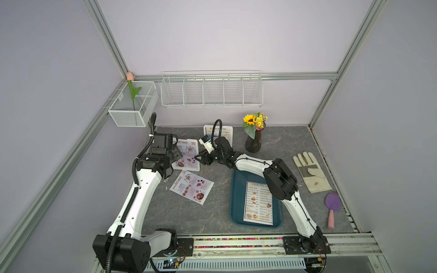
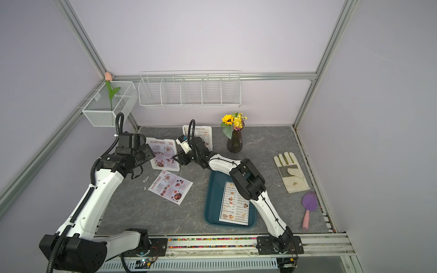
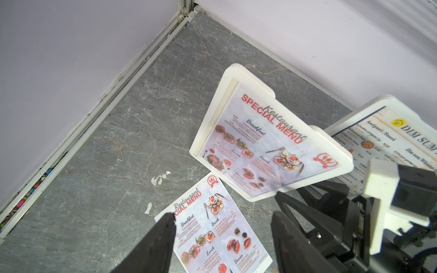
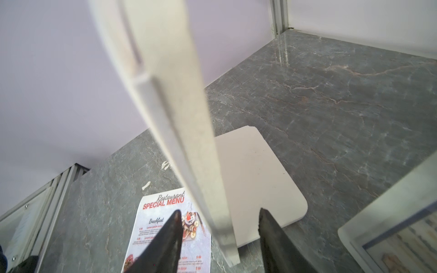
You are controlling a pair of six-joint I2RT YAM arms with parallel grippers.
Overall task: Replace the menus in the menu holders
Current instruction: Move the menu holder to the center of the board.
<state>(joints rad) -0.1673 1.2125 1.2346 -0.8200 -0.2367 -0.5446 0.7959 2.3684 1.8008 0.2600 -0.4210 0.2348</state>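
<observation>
From high over the front edge, both top views look steeply down on the whole grey table (image 1: 179, 212). The left wrist camera looks down, near, toward the back left corner. The right wrist camera, very close to the Special Menu holder (image 4: 179, 118), faces that corner too; both share the loose Special Menu sheet (image 3: 220, 231).

Lilac walls (image 1: 212, 35); alu frame (image 1: 295, 76); grey marble tabletop (image 1: 295, 146); wire rack (image 1: 210, 92).

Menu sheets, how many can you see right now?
4. Framed pink menu in the left holder; loose pink menu in front of it; framed white menu in the back holder; loose white menu in the tray. The back holder's rear is hidden.
</observation>
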